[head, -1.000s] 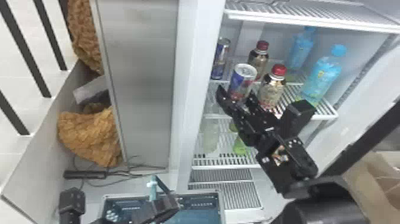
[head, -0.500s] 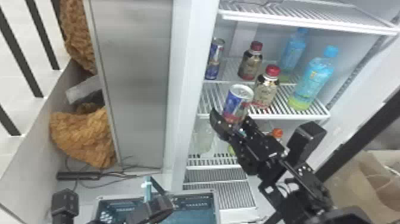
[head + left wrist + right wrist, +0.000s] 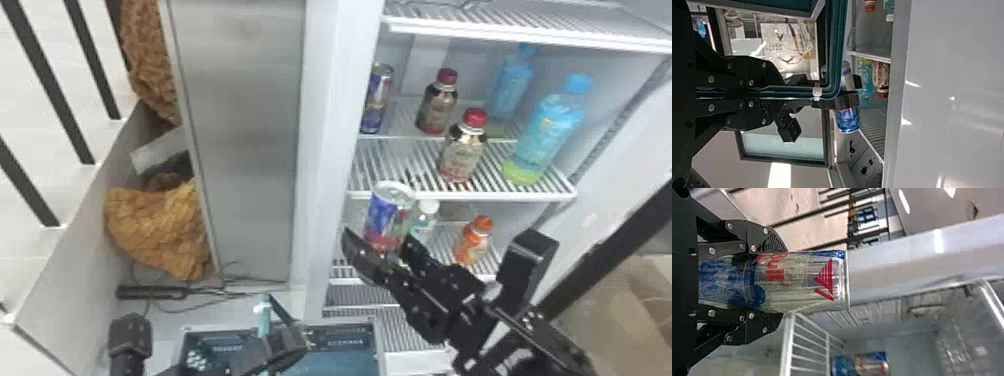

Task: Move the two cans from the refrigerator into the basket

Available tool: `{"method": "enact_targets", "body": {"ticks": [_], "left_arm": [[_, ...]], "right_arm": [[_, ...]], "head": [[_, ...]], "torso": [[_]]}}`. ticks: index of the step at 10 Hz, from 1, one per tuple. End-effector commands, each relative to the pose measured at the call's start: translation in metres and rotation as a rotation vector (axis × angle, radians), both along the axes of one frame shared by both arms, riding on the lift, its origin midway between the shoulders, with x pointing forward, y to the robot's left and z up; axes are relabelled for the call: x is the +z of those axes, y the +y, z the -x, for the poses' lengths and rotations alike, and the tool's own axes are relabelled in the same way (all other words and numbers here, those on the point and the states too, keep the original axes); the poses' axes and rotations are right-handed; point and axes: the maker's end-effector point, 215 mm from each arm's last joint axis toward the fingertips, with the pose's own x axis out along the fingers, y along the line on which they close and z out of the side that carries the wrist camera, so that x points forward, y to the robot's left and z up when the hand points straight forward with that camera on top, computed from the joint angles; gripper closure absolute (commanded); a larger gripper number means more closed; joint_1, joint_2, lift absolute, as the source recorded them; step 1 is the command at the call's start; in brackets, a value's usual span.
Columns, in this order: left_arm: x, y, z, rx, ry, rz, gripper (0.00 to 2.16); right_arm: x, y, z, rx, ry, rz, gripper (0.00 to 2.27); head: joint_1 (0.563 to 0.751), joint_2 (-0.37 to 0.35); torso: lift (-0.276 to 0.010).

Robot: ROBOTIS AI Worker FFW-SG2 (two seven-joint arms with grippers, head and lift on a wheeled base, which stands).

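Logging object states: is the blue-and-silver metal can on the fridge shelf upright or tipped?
Upright: the can stands on its base, lid up.

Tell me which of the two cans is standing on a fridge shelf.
The can to the left of the red-capped bottles. It stands upright on the wire shelf; the other can is held in the right gripper.
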Motion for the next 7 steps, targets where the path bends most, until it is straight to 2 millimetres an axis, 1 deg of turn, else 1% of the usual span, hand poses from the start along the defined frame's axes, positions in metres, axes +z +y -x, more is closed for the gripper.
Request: {"method": "enact_targets", "body": {"ticks": [1,5,7], "left_arm": [[0.000,0.000,0.000,0.000,0.000,-0.001,1.19],[0.000,0.000,-0.001,-0.001,-0.002,-0.002,1.19],[-0.001,0.000,0.000,-0.003,-0.001,-0.005,1.19]], "right_arm": [[-0.010,0.009,0.020,0.043,0.068,-0.008,1.29],[-0.044,0.015,0.060,0.133,0.219,-0.006,1.29],[-0.052,0.023,0.082,0.177,0.279,-0.016,1.29]], "head": [[0.695,-0.145],[0.695,-0.127],[0.695,-0.126]], "torso": [[-0.031],[-0.031],[-0.031]]}}
